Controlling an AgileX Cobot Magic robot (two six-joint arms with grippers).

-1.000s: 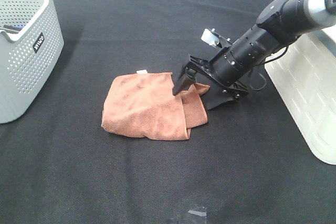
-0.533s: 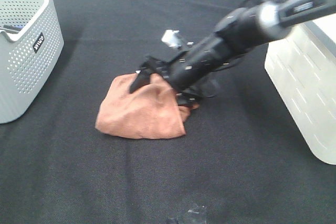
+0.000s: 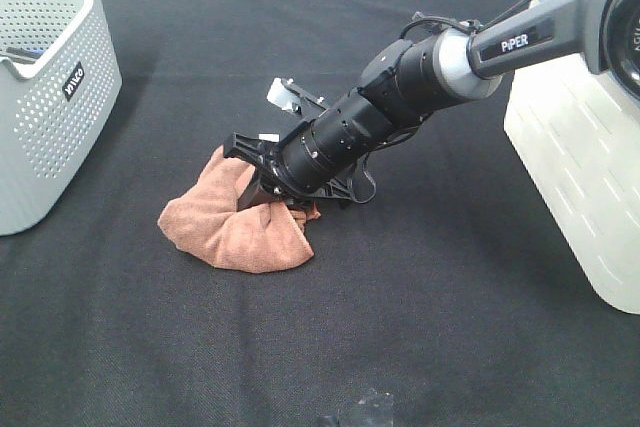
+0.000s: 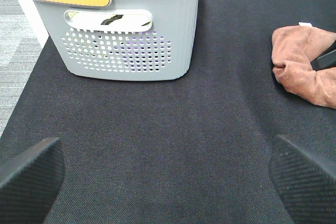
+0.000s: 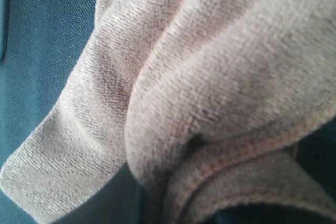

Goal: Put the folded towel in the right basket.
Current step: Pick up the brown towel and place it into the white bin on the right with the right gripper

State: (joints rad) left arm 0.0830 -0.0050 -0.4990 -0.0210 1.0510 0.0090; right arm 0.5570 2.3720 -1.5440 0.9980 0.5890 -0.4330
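Observation:
The orange-brown towel (image 3: 225, 232) lies bunched up on the black table, left of centre. My right gripper (image 3: 272, 197) has reached across the middle and is pushed into the towel's right side. One dark finger lies over the cloth and the other is low at its edge, and the jaws have closed on a fold, with a small gap between them. The right wrist view is filled by the towel (image 5: 210, 77) and shows the dark, blurred fingers at the bottom centre. The white right basket (image 3: 590, 167) stands at the right edge. My left gripper (image 4: 168, 177) is open and empty, and its view shows the towel (image 4: 304, 72) far off.
A grey perforated basket (image 3: 45, 97) holding a few items stands at the left edge; it also shows in the left wrist view (image 4: 121, 30). The black table cloth (image 3: 400, 327) covers the table. A small dark scrap (image 3: 372, 407) lies at the front edge.
My right arm has swept left across the table, pushing the towel leftward. The towel went from flat and folded to a crumpled bunch.

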